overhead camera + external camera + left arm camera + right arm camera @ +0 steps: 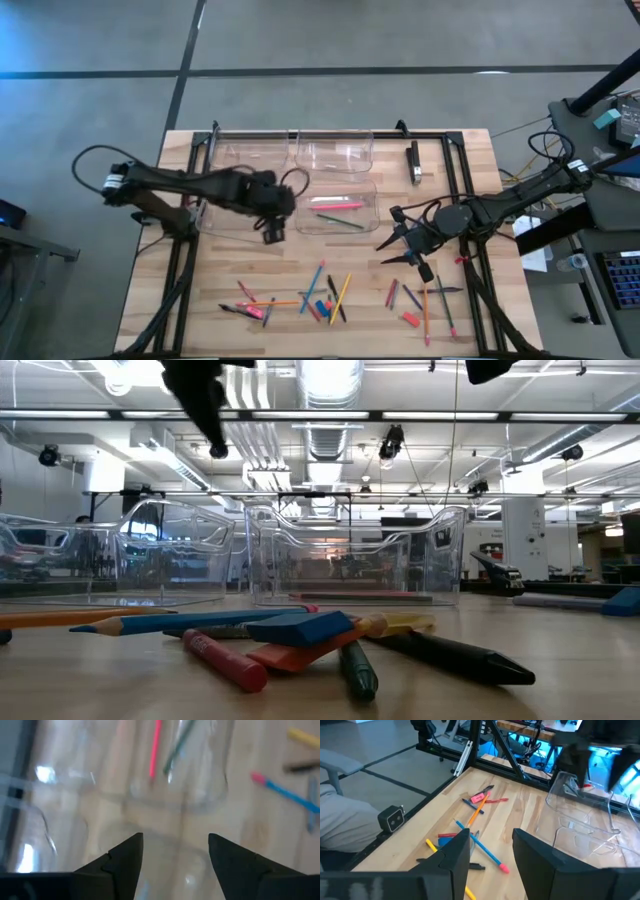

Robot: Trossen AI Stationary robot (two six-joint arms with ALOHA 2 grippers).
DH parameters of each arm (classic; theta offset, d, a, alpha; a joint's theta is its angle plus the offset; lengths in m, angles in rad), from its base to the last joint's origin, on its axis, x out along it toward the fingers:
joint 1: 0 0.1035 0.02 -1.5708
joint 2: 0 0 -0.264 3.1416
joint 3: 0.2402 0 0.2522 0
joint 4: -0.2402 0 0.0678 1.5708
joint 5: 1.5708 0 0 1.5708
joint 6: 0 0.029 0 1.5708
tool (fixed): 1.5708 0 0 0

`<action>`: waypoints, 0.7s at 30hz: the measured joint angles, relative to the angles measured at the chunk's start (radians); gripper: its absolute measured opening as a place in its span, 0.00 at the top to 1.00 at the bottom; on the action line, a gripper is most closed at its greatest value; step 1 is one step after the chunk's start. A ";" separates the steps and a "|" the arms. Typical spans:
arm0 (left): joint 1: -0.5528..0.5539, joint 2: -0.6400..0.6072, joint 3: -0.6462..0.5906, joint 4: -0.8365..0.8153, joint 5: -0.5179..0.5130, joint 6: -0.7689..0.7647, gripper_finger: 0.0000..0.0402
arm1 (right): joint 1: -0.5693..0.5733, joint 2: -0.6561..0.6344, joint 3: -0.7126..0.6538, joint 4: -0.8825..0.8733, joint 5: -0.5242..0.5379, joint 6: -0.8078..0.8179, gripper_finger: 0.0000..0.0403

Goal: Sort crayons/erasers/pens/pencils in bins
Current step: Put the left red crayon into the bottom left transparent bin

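The wooden table [230,275] carries clear bins [335,150] beyond the left fingers [272,236], two loose heaps of pencils [342,292] and crayons [222,659] near the right fingers [392,244], and small erasers [410,319] among them.

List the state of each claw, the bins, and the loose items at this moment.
Left claw: open, empty, above the bins.
Right claw: open, empty.
Front right bin: holds a pink and a green stick.
Other bins: look empty.
Loose sticks and erasers: unsorted on the table.
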 joint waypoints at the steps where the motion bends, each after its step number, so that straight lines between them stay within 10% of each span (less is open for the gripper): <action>1: -0.025 -0.009 -0.006 -0.024 0.000 -0.035 0.48 | -0.001 0.000 0.000 0.000 0.000 0.000 0.65; 21: -0.498 0.003 -0.303 0.116 0.134 -0.566 0.48 | -0.001 0.000 0.000 0.001 0.000 0.005 0.65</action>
